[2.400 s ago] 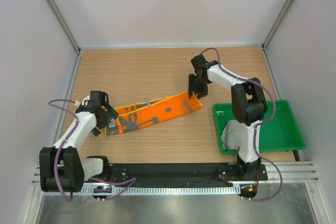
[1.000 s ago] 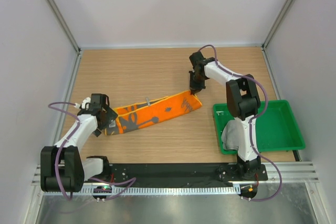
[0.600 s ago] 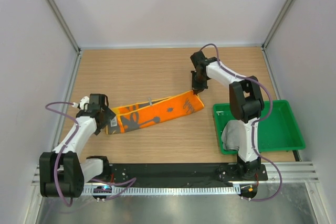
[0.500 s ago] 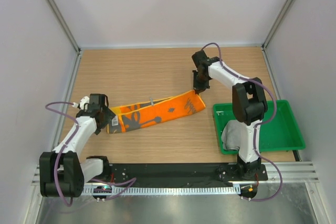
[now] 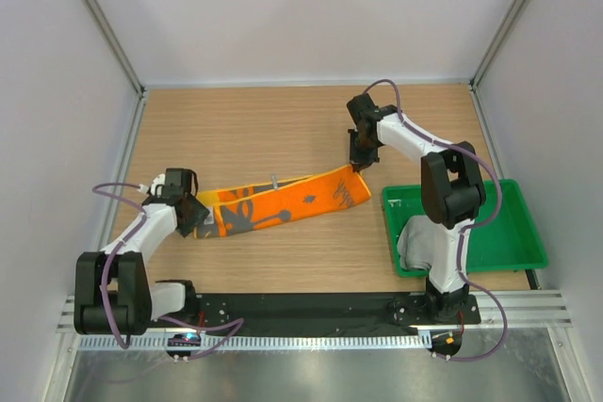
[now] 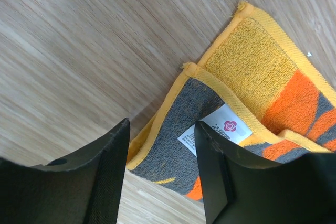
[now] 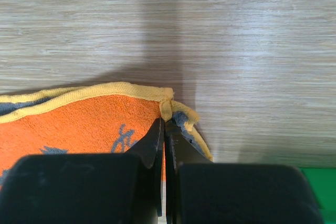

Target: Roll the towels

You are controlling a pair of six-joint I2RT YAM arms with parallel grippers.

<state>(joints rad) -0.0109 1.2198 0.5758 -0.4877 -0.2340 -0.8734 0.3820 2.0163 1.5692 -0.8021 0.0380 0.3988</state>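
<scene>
The right gripper (image 5: 359,161) has drawn the far corner of the orange towel (image 5: 283,202) a little further to the right, towards the green tray (image 5: 513,237), while the left gripper (image 5: 193,217) has edged in over the cloth's opposite end with its jaws narrower than a second ago. The towel lies stretched in a long band across the middle of the wooden table (image 5: 236,129), orange back uppermost with grey print showing, its yellow border running along the edges. In the right wrist view the right gripper (image 7: 164,125) has its fingers pressed together on the yellow hem at the towel (image 7: 79,124) corner, which is lifted slightly off the wood. In the left wrist view the left gripper (image 6: 161,128) stands spread, one finger on either side of the folded-over corner of the towel (image 6: 252,72), where the dark grey face and a small white label show; whether the pads touch the cloth cannot be told. The light grey towel (image 5: 415,242) sits bunched at the near left corner of the tray, partly hidden behind the right arm
</scene>
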